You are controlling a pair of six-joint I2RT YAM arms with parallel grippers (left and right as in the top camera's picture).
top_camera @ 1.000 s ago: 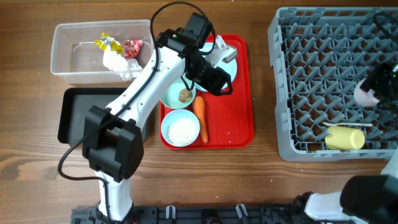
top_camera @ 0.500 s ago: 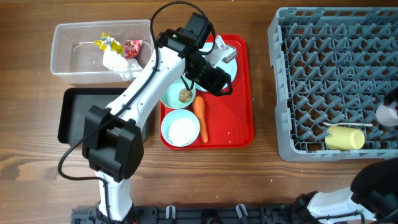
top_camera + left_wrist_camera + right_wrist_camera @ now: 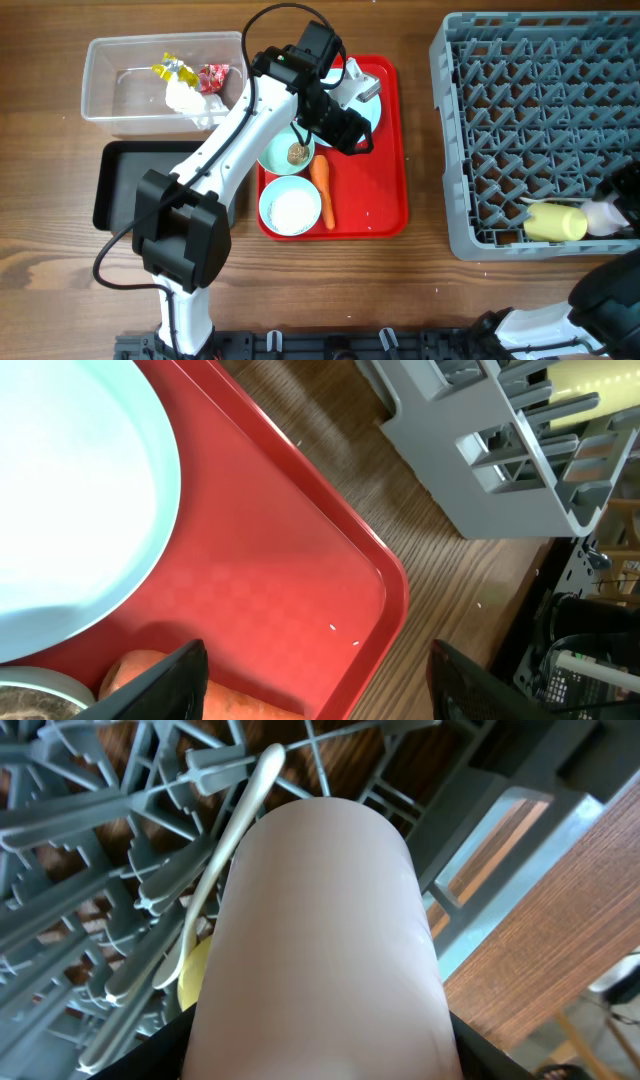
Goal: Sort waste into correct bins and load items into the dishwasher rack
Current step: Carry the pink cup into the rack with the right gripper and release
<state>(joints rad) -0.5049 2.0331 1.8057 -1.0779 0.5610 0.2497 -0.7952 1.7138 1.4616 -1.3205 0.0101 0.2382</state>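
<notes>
Overhead first, using the dishwasher rack (image 3: 520, 110) as my reference. The pink cup (image 3: 605, 216) is over the rack's near right corner, held by the right gripper (image 3: 620, 200). It's just beside the yellow cup (image 3: 555, 221) lying in the rack, and I can't tell if they touch. Well left of the rack is the red tray (image 3: 385, 190) with the plate (image 3: 368, 95), the carrot (image 3: 322, 190), a rice bowl (image 3: 291, 210) and a bowl with a brown lump (image 3: 297, 152). The left gripper (image 3: 345, 130) hangs over that tray. Farthest from the rack are the black tray (image 3: 115, 190) and the clear tub (image 3: 95, 110), which holds tissue (image 3: 185, 95), a yellow wrapper (image 3: 172, 70) and a red wrapper (image 3: 213, 75).

Left wrist: the fingers are spread wide with nothing between them, so that one's free. Under it I see bare red tray, the plate's edge and the carrot's end, with the rack's corner off to the upper right.

Right wrist: the pink cup fills the view, clamped between fingers that only show as dark slivers at the bottom corners. It's smooth, plain, pale pink plastic. Behind it are rack pegs, a white spoon (image 3: 235, 820) lying across them and a sliver of the yellow cup.

My worry is that it's crowded there. Lowering the cup could knock the spoon or shove the yellow cup. Let go at a tilt on the pegs, that slick round cup could roll, or tip over the rack's near wall.
</notes>
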